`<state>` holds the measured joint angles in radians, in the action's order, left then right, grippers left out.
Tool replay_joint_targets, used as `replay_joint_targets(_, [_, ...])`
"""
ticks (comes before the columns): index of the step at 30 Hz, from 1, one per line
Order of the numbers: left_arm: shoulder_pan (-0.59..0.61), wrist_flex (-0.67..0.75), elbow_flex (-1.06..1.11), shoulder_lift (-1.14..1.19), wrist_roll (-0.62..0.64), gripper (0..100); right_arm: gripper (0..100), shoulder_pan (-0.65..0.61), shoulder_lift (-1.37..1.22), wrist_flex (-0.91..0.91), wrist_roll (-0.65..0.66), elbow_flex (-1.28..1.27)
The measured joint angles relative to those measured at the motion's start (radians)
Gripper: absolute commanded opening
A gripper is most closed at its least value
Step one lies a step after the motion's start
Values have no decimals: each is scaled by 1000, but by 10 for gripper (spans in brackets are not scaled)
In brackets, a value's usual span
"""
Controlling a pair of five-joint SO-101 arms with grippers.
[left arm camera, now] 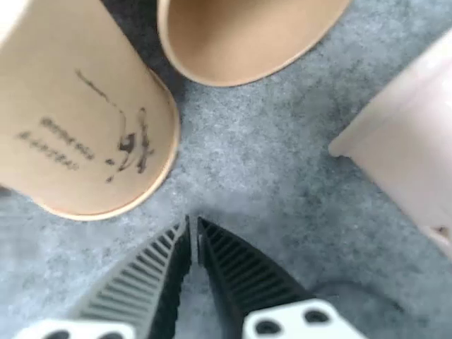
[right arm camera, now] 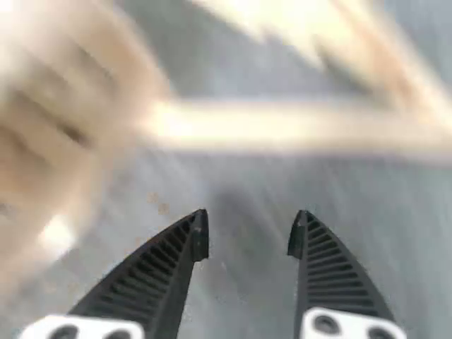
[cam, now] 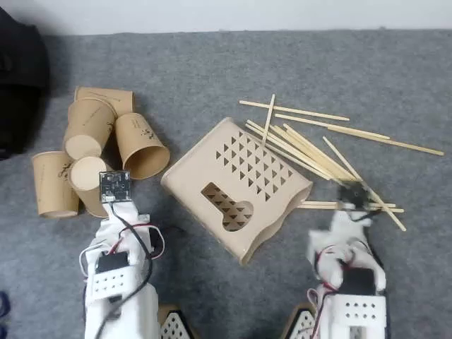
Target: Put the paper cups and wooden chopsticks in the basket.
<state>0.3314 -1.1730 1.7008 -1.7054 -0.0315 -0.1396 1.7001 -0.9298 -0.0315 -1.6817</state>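
Observation:
Several paper cups (cam: 106, 145) lie on their sides in a cluster at the left of the grey mat. A beige basket (cam: 236, 187) lies tipped in the middle. Wooden chopsticks (cam: 318, 145) are scattered to its right and behind it. My left gripper (left arm camera: 194, 229) is shut and empty, hovering just in front of two cups (left arm camera: 78, 120), apart from them. My right gripper (right arm camera: 247, 229) is open over the mat, close to a pair of chopsticks (right arm camera: 296, 127); the arm (cam: 353, 205) sits at the near end of the chopstick pile.
A black bag (cam: 21, 78) rests at the far left edge. The basket's corner (left arm camera: 409, 148) is near the left gripper. Bare mat lies in front of the basket between the two arms.

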Motion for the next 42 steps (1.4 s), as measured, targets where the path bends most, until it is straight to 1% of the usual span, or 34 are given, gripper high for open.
replay_joint_targets(2, [2,-60,0,-68,0,13,213,-5,0,8,-3,0])
replay_joint_targets(4, [2,-83,0,-87,0,13,213,-6,0,14,-3,0])
replay_joint_targets(42, [2,-84,-2,-94,0,13,213,-5,0,14,-3,0])
